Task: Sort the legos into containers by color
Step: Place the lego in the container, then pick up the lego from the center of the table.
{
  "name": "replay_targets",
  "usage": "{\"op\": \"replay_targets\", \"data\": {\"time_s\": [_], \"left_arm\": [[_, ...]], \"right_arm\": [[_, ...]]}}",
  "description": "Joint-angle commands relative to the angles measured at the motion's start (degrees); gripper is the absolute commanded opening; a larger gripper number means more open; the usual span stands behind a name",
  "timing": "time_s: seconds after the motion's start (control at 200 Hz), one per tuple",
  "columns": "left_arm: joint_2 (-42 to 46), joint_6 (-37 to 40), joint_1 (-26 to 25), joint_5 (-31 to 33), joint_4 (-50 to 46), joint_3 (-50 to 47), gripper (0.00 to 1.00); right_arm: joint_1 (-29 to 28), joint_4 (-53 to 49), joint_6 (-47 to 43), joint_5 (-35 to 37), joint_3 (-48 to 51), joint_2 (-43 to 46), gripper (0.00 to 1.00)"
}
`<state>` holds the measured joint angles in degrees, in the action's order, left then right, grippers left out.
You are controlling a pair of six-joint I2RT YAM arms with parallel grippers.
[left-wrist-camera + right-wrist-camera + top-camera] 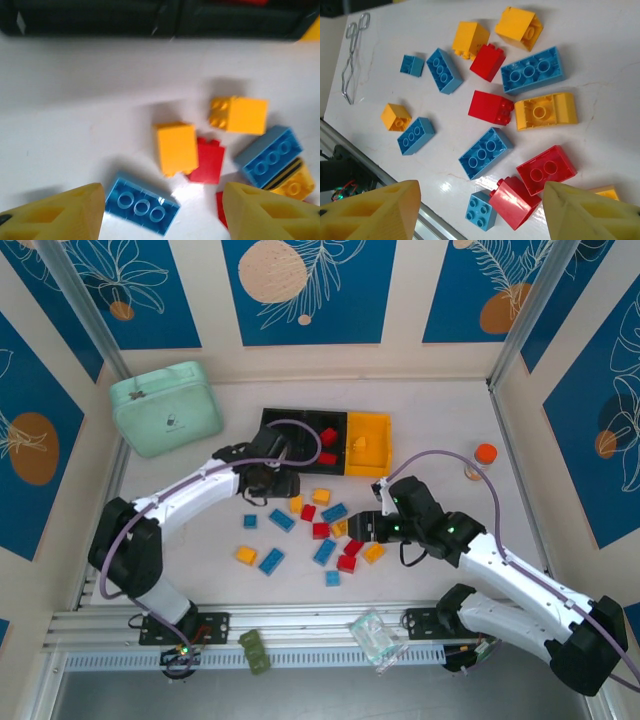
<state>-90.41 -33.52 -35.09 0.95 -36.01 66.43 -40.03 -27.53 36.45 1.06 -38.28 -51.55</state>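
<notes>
**Top view.**
- Table (450, 420): 3 containers (300, 417) joined in a row at far centre, 2 black on the left and 1 yellow at the right end.
- The left black one is mostly covered by the left arm (190, 490); I cannot tell what is in it.
- The middle black one holds 2 red legos (328, 437). The yellow one holds 1 yellow.
- Loose on the table, near of the row and between the arms: 6 blue, 4 red, 5 yellow.
- The left gripper (262, 485) is just near of the left black container, at the far-left edge of the scatter.
- The right gripper (365, 525) is at the right edge of the scatter, just beside a yellow piece and a red one.
- Also on the table: 1 mint-green case (165, 405) at far left and 1 orange-capped bottle (485, 453) at far right.
- 1 dark green crumpled item lies on the near rail.

**Left wrist view.**
- The 2 yellow fingers (65, 215) are spread wide and grip nothing.
- One blue piece lies flat on the table under the gap.
- Pieces counted: 2 blue, 3 yellow, 2 red (one only a sliver by the right finger).
- The black container wall runs along the far edge.

**Right wrist view.**
- The 2 yellow fingers (375, 210) are spread wide and grip nothing.
- Pieces counted below them: 6 blue, 4 red, 5 yellow (one half hidden by a finger).
- 1 pair of metal tongs (352, 55) lies flat, apart from the pieces, past a small blue one.
</notes>
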Motion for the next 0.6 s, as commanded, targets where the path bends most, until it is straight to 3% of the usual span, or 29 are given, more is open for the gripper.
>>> {"op": "replay_targets", "data": {"time_s": [0.0,0.325,0.595], "left_arm": [[3.0,-9.3,0.0,2.3,3.0,-4.8,0.65],[2.2,-19.7,-1.1,-0.1,6.6,-11.0,0.69],[-1.6,-21.5,-2.5,-2.3,10.3,-12.1,0.69]], "right_arm": [[-0.7,1.2,-0.2,-0.9,-0.9,-0.4,0.66],[-1.0,1.4,0.0,0.3,-0.2,-0.4,0.66],[-1.0,1.5,0.0,0.9,0.3,-0.6,0.66]]}}
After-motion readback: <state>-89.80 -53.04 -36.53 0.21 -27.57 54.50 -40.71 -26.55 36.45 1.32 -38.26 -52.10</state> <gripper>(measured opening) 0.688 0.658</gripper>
